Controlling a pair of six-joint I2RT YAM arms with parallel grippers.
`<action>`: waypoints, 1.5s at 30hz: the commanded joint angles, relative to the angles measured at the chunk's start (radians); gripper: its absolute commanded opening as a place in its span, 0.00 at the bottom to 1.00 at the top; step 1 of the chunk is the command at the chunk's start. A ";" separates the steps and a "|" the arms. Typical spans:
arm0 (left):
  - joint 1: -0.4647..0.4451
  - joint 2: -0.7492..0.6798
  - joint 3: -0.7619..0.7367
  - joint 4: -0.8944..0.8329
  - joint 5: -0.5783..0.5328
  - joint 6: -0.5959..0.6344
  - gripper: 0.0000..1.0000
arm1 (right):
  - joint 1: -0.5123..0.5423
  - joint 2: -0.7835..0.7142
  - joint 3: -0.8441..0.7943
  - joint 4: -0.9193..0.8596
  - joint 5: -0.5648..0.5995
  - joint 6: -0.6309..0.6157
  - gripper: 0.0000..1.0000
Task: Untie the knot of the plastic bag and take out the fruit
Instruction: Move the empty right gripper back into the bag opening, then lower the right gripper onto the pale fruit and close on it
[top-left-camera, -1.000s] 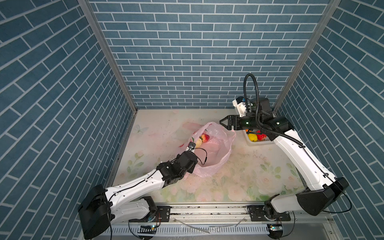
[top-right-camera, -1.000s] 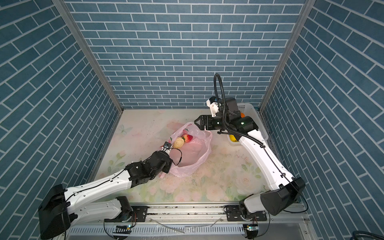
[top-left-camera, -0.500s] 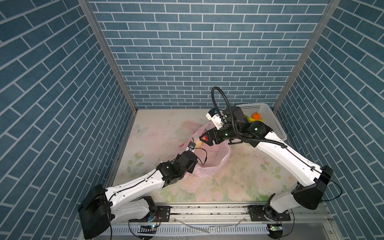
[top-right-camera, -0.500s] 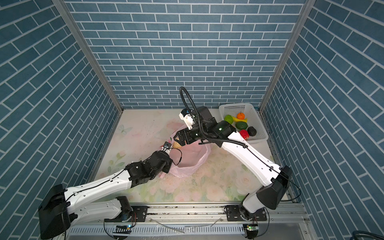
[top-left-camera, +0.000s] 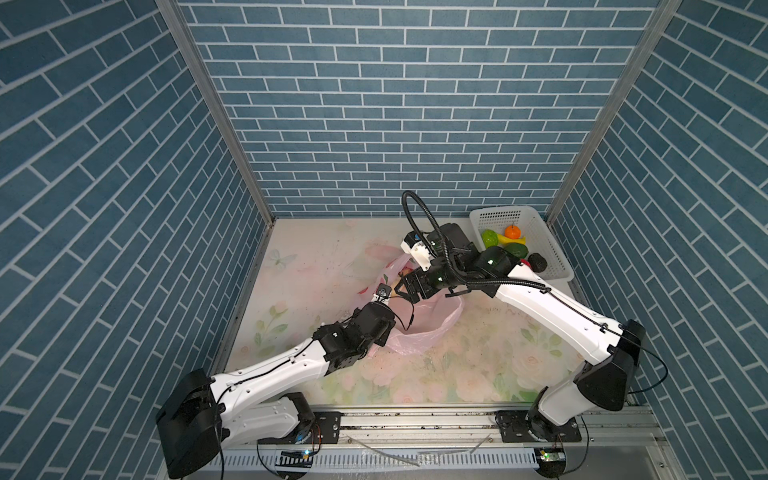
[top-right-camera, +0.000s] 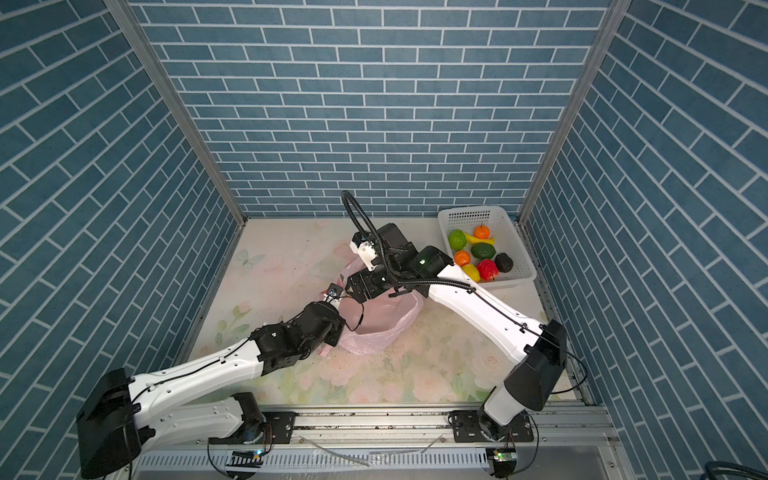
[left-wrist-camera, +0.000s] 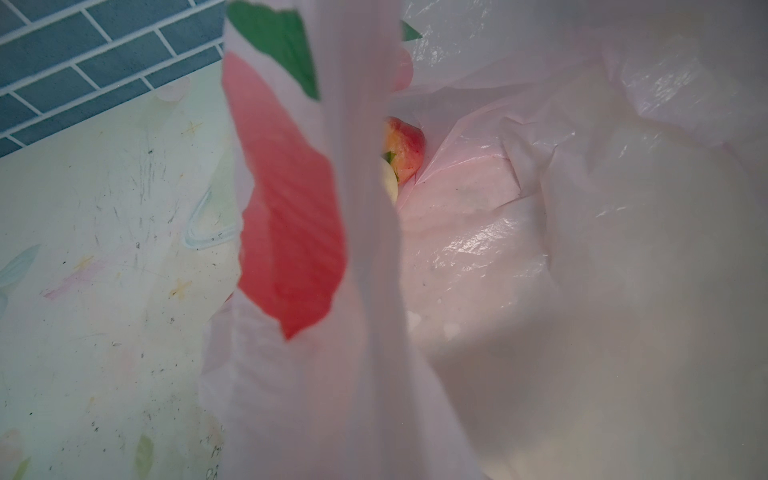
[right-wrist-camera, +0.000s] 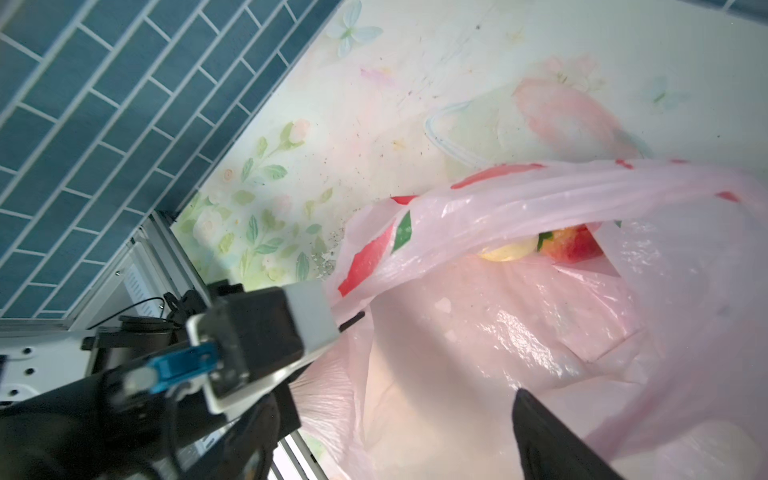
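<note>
One pink plastic bag (top-right-camera: 374, 332) on one flowered table (top-right-camera: 282, 257). Inside it, two pieces in sight: one red fruit (right-wrist-camera: 575, 245) and one cream fruit (right-wrist-camera: 505, 251). One white basket (top-right-camera: 471, 216), holding eight pieces: two orange ones, a tangerine (top-right-camera: 482, 232) at the back and a second tangerine (top-right-camera: 461, 258) nearer the front; one bumpy light green fruit (top-right-camera: 457, 240); one green avocado (top-right-camera: 483, 250); one dark avocado (top-right-camera: 503, 262); one red apple (top-right-camera: 487, 269); one yellow lemon (top-right-camera: 471, 272); one banana (top-right-camera: 473, 239). Ten pieces altogether, as far as shown. Two robot arms: one left arm (top-right-camera: 199, 370), one right arm (top-right-camera: 486, 316)
</note>
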 joint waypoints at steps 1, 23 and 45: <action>0.003 -0.011 0.003 -0.014 -0.010 0.006 0.00 | 0.006 0.024 -0.069 0.038 0.016 -0.001 0.87; 0.004 -0.047 0.003 -0.034 -0.019 0.013 0.00 | 0.026 0.104 -0.401 0.391 0.095 0.051 0.81; 0.004 -0.040 0.030 -0.017 0.032 0.025 0.00 | 0.027 0.171 -0.443 0.575 0.099 0.127 0.83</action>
